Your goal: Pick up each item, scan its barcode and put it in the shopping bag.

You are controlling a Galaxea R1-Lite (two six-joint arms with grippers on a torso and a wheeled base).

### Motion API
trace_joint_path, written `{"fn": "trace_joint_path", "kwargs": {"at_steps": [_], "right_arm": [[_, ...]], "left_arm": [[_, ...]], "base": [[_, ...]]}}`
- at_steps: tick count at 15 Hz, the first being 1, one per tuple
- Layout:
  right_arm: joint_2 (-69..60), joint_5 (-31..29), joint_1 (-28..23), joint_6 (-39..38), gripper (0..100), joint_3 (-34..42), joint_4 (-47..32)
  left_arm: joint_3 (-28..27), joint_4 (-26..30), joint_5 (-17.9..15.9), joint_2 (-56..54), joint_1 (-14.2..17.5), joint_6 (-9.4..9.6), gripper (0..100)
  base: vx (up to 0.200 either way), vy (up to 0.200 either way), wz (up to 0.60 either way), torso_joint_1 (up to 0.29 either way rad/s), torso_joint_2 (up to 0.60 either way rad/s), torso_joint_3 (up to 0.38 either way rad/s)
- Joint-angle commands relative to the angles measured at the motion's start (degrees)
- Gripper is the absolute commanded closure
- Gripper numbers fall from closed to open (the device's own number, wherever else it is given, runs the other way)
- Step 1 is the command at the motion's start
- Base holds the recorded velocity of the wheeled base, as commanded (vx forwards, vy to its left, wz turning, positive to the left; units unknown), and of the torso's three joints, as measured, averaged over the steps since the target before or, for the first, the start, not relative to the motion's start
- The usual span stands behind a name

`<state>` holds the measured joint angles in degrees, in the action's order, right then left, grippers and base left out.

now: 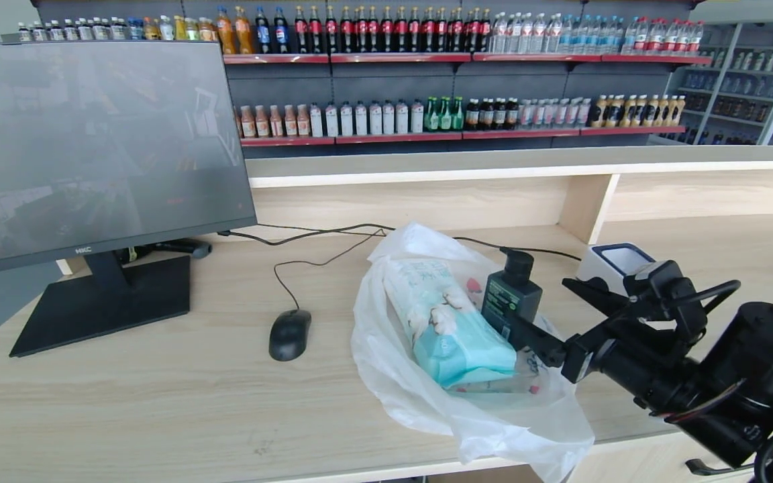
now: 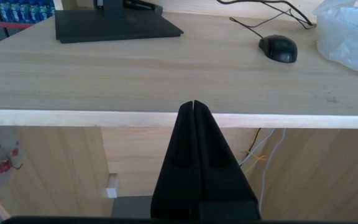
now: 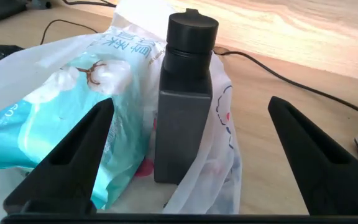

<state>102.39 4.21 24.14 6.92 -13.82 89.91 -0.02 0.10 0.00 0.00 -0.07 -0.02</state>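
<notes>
A white shopping bag (image 1: 386, 362) lies open on the wooden counter, with a teal tissue pack (image 1: 453, 335) inside it. A dark bottle (image 1: 510, 295) with a black cap stands upright at the bag's right side, against the pack. My right gripper (image 1: 554, 312) is open just right of the bottle. In the right wrist view the bottle (image 3: 182, 124) stands ahead of the spread gripper (image 3: 191, 102), untouched, with the tissue pack (image 3: 61, 118) beside it. The white barcode scanner (image 1: 618, 258) sits behind the right arm. My left gripper (image 2: 194, 104) is shut and empty, just outside the counter's front edge (image 2: 73, 117).
A monitor (image 1: 91, 147) on a black stand fills the counter's left. A black mouse (image 1: 289, 333) lies between the monitor and the bag, with its cable (image 1: 333, 231) running along the back. A raised wooden ledge borders the counter behind.
</notes>
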Motion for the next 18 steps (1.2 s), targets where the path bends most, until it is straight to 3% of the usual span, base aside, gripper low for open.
{"fn": "trace_joint_path", "kwargs": {"at_steps": [1,4,12,15,18], "right_arm": [[-1.31,0.01,1.00,0.02,0,-0.24,0.09],[-1.84,0.01,0.03,0.02,0,-2.00,0.09],[-3.78,0.01,-2.43,-0.24,0,1.08,0.09],[-4.21,0.01,-2.43,-0.24,0,1.17,0.09],[-4.21,0.01,-2.52,-0.16,0,1.61,0.09]], "left_arm": [[-0.06,-0.01,-0.09,0.00,-0.01,0.02,100],[-0.06,-0.01,0.00,0.00,-0.01,-0.24,100],[-0.06,-0.01,0.00,0.00,0.07,-0.77,100],[-0.06,0.08,0.09,0.00,0.07,-0.85,100],[-0.06,-0.01,0.00,0.00,0.07,-0.85,100]], "base": [[0.000,0.000,0.00,0.000,0.00,0.000],[0.000,0.000,0.00,0.000,0.00,0.000],[-0.200,0.000,0.00,0.002,0.00,0.000],[0.000,0.000,0.00,0.000,0.00,0.000],[0.000,-0.200,0.00,0.009,0.00,0.002]]}}
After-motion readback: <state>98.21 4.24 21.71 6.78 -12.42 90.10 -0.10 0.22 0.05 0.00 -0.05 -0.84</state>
